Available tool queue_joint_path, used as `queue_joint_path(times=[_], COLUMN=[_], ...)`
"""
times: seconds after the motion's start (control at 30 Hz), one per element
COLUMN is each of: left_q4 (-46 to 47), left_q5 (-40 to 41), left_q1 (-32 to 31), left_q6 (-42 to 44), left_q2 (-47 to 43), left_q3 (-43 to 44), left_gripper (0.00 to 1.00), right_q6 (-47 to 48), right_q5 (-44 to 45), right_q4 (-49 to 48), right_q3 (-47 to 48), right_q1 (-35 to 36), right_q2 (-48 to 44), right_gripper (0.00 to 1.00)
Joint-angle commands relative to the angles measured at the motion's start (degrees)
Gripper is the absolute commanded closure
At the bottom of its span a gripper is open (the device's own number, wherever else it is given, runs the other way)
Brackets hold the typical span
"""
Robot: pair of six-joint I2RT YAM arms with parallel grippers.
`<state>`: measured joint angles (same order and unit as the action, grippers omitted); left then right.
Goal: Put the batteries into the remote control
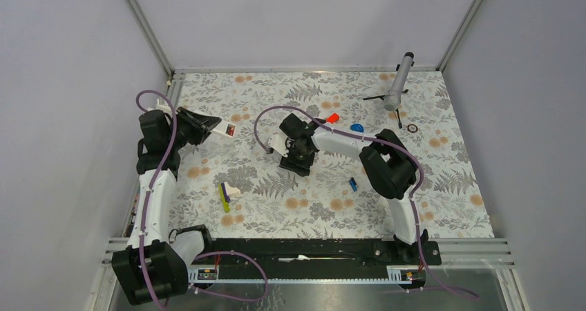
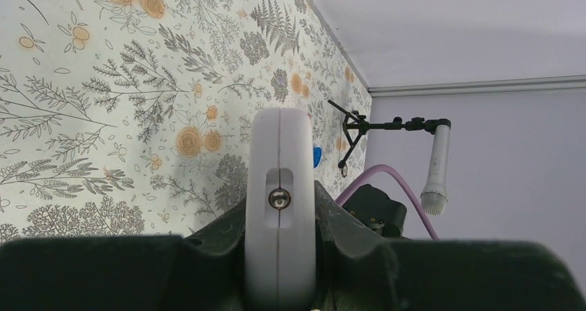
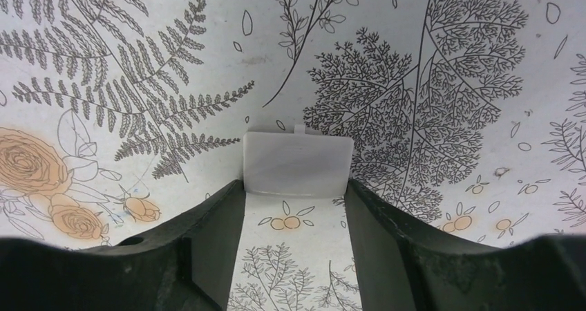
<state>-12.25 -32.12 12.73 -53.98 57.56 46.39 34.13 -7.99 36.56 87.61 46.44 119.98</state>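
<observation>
The light-grey remote control is held off the mat at the left, with my left gripper shut on it. In the left wrist view the remote stands end-on between the black fingers, showing a seam and a screw. A blue battery lies on the mat beside the right arm. My right gripper points down at mid-table. Its fingertips are open on either side of a small white cover plate lying flat on the mat.
An orange-red cylinder and a round blue cap lie behind the right arm. A microphone on a small tripod and a ring stand at the back right. A yellow-and-purple tool lies front left.
</observation>
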Motion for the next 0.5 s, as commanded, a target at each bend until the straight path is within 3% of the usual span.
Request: queue_joint_path(times=[0.0,0.07,0.23,0.47], left_q4=[4.05,4.13,3.31,3.03], left_q5=[-1.92,-1.93,-1.91,-1.8], left_q1=[0.36,0.36,0.35,0.34], left_q6=[0.44,0.54,1.44,1.87], left_q2=[-1.25,-1.75,-2.53,-2.57], left_q3=[-1.47,-2.2,-2.22,-1.83], left_gripper=[1.0,1.0,1.0,1.0], right_q6=[-3.26,-4.1,-4.45,-3.51], right_q5=[0.28,2.25,3.73,3.58], right_q4=[-3.1,-3.74,-2.57,-0.78], right_q3=[-2.85,-2.21,1.18,1.33], right_q1=[-0.29,-0.34,-0.29,-0.27], right_q2=[-3.06,-2.26,1.54,2.08], right_gripper=[0.35,0.27,0.22,0.36])
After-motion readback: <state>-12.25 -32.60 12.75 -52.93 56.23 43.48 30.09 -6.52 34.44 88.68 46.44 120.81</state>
